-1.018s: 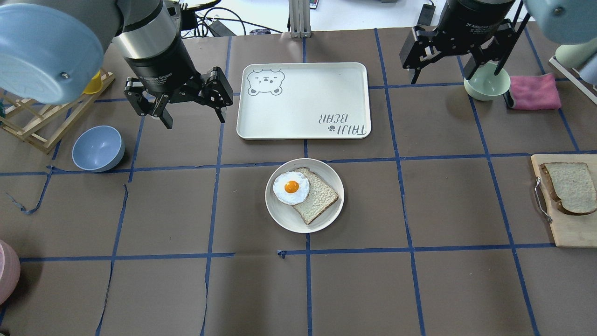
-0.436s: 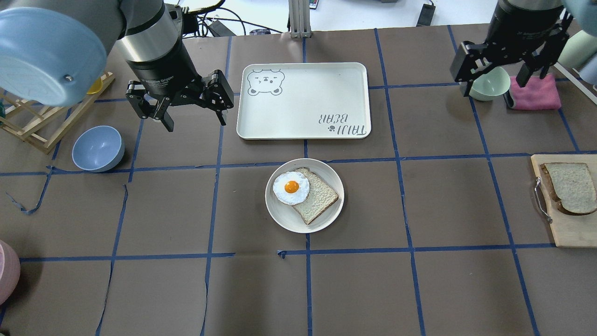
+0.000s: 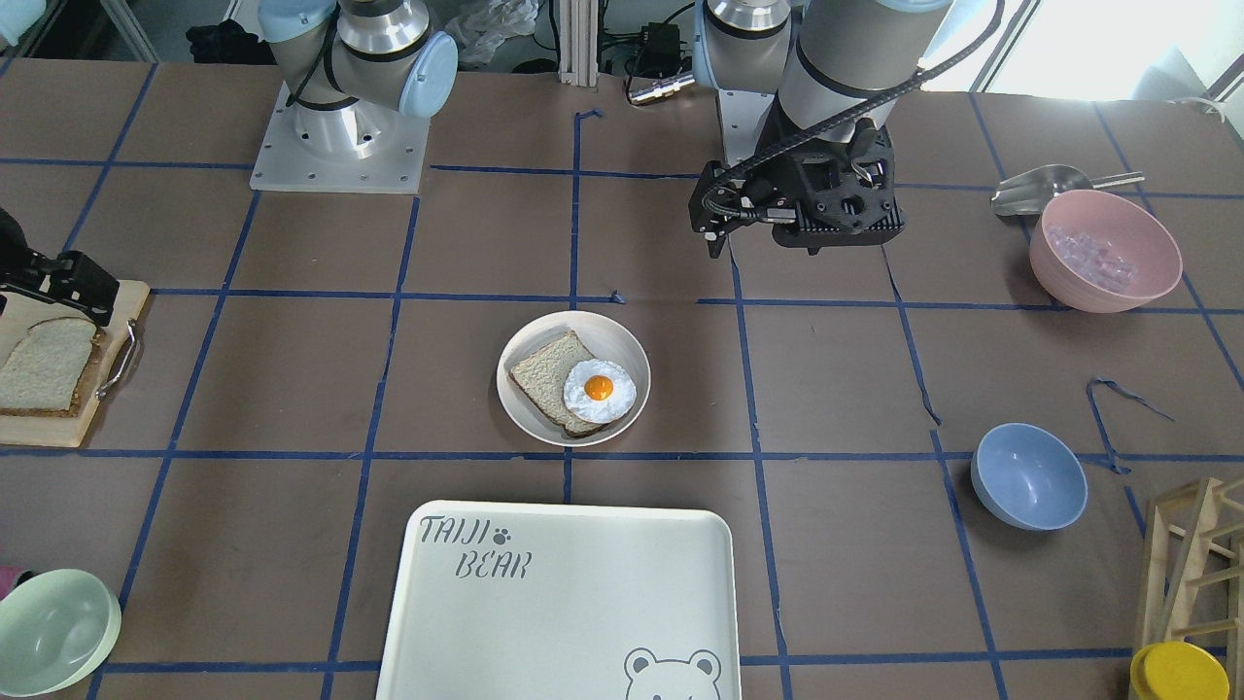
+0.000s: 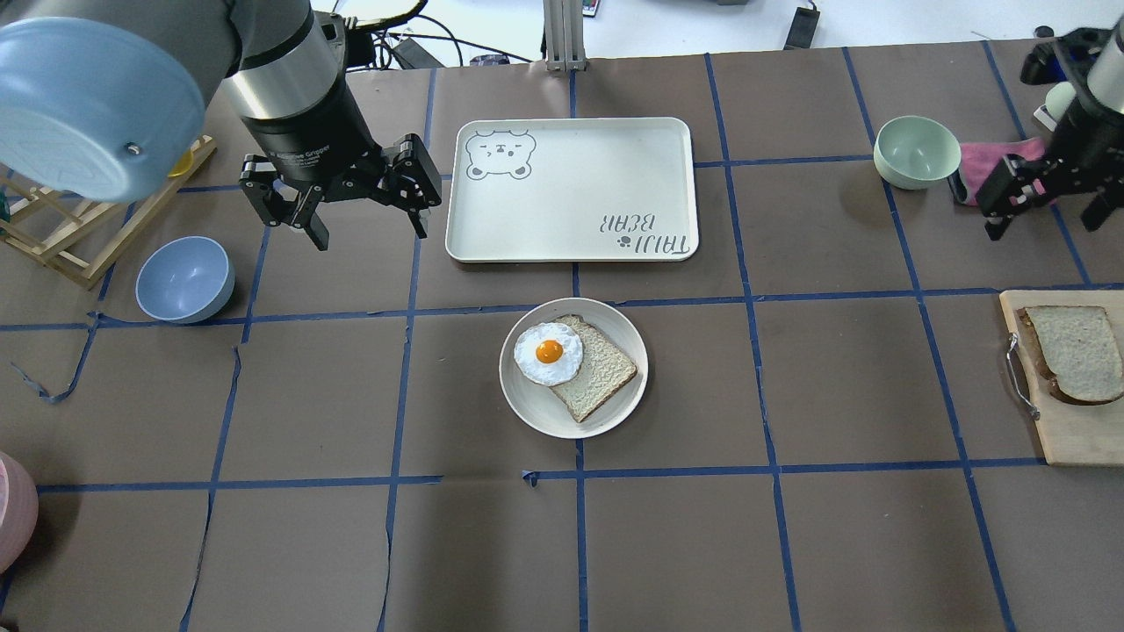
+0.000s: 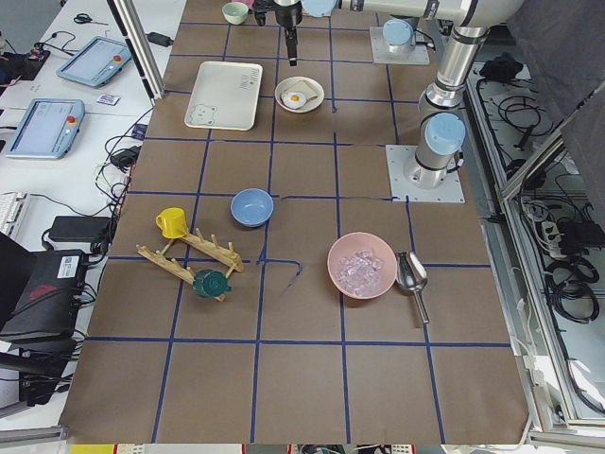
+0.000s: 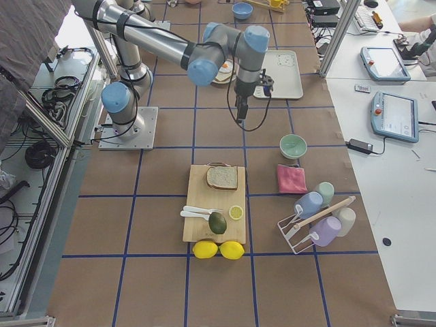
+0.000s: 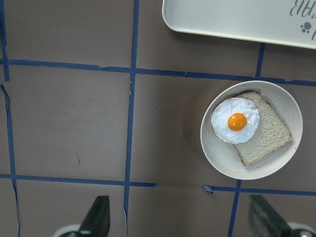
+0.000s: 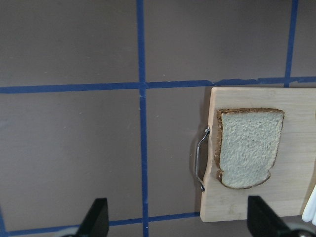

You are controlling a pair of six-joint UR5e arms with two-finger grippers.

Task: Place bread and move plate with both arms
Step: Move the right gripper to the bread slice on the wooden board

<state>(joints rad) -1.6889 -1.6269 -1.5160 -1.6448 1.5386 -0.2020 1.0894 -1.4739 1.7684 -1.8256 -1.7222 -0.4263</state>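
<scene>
The bread lies flat on a wooden cutting board at the table's right edge; it also shows in the right wrist view and the front view. The plate sits mid-table and holds a second slice with a fried egg; the plate also shows in the left wrist view. My right gripper is open and empty, in the air just beyond the board's far edge. My left gripper is open and empty, in the air left of the tray, far-left of the plate.
The "TAIJI BEAR" tray lies just beyond the plate. A mint-green bowl and a pink cloth sit beside the right gripper. A blue bowl and a wooden rack stand at the left. A pink bowl is near the robot's left.
My right gripper has swung right and nearer, off the mint-green bowl to a spot by the cutting board, still open. My left gripper has hardly moved.
</scene>
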